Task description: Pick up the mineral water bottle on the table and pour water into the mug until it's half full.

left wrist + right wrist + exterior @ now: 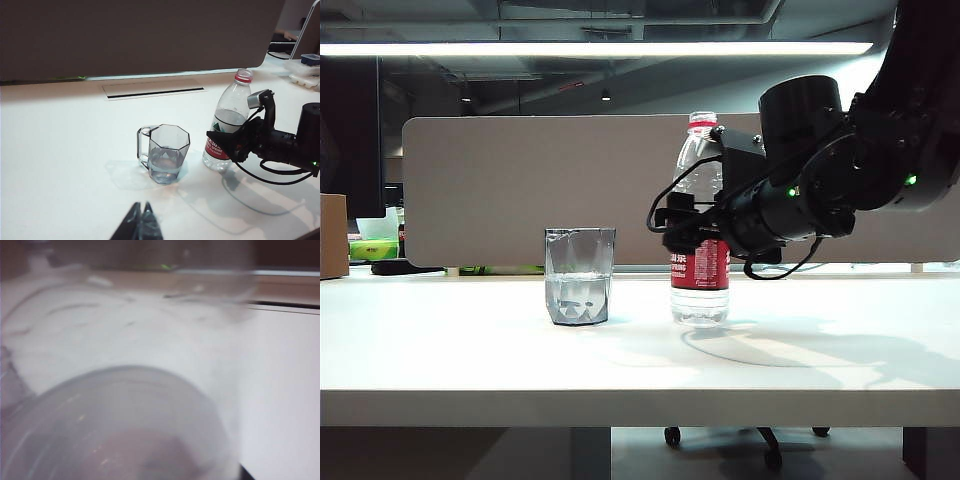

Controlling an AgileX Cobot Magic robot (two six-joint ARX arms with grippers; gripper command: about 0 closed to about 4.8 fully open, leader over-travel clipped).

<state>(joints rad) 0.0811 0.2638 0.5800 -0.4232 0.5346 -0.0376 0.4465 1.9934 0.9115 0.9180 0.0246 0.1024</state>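
My left gripper (141, 222) waits nearest its own camera, well above the white worktop (60, 150), its dark fingertips meeting with nothing between them. Just beyond it stands the mug (165, 152), upright and already holding water (163, 169) to roughly the middle, as far as I can judge. Further on, just beside the mug, the mineral water bottle (700, 235) stands upright on the worktop, uncapped and with only a little water left low down. My right gripper (682, 225) sits level at its label; its own camera is filled by blurred plastic, and I cannot tell whether the jaws are gripping or letting go. To finish well, I should spread them wide and back straight out, without nudging the bottle.
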